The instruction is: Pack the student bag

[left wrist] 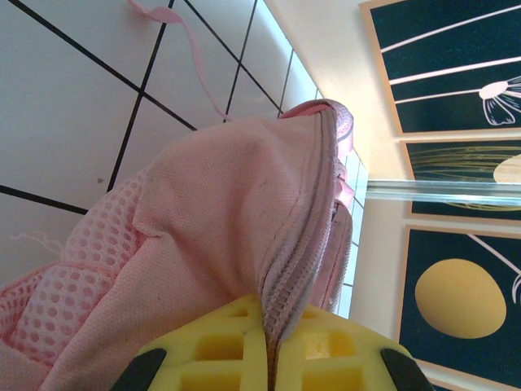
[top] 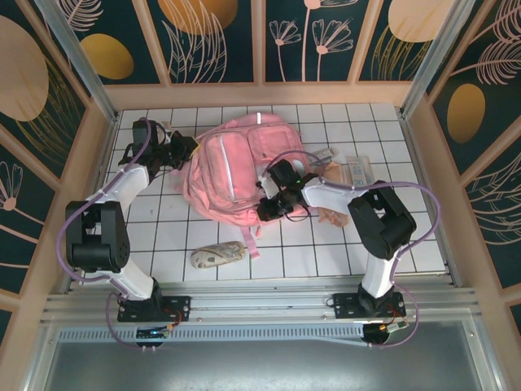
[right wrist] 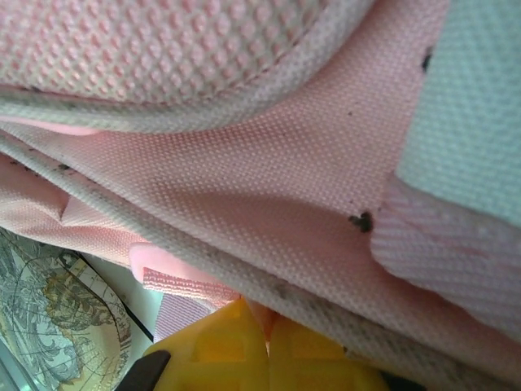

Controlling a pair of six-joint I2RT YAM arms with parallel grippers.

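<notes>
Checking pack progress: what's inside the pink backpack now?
Interior hidden: the student bag lies on the tiled table with its fabric covering any contents. Left gripper and right gripper are each shut on its outer fabric.

We see a large pink fabric backpack (top: pixel 232 167) lying flat on the white tiled worktop (top: pixel 407 236), just above mid-frame. The left arm's fingers (top: pixel 186 153) meet its left edge; the right arm's fingers (top: pixel 269 212) meet its lower right edge. A rolled patterned pouch (top: pixel 218 256) lies below, apart.

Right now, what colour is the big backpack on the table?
The backpack is pink. The top external view shows it best.
</notes>
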